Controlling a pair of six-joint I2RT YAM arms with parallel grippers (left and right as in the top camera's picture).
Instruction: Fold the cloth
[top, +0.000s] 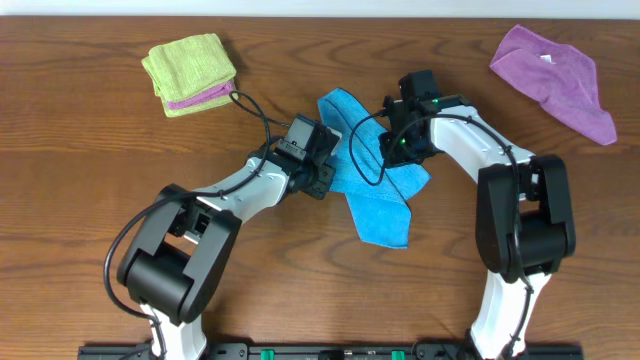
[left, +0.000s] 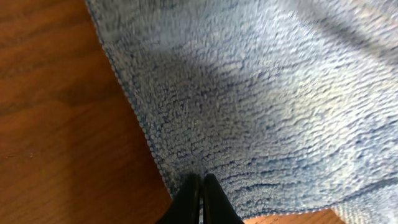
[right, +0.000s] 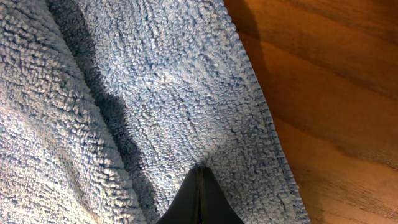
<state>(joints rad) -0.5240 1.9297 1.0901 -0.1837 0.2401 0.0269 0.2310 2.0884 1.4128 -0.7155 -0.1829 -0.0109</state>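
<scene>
overhead first: the cloth (top: 380, 215) lies mid-table (top: 80, 170), bunched into a long crooked strip rather than a neat rectangle, so i'd call the fold barely begun, with the squaring-up and real folds all left to do. the left gripper (top: 322, 165) sits on its left edge and the right gripper (top: 400, 150) on its right side, the two close together across the strip. there's plenty of bare wood toward the near edge and out to both sides. the lime-green folded cloth (top: 190, 72) and the purple cloth (top: 555, 75) sit well apart in the far corners, out of the way. left wrist now: fingers pressed together with no gap showing, tips biting the terry just inside the hemmed edge, which runs diagonally with open wood beside it, so it looks clamped on the cloth. right wrist: same story, fingers closed tight, the pile puckering at the tips, a deep crease to one side and the hem close on the other with clear wood beyond. both pinches look shallow and near the edge, so a slip is my worry.
</scene>
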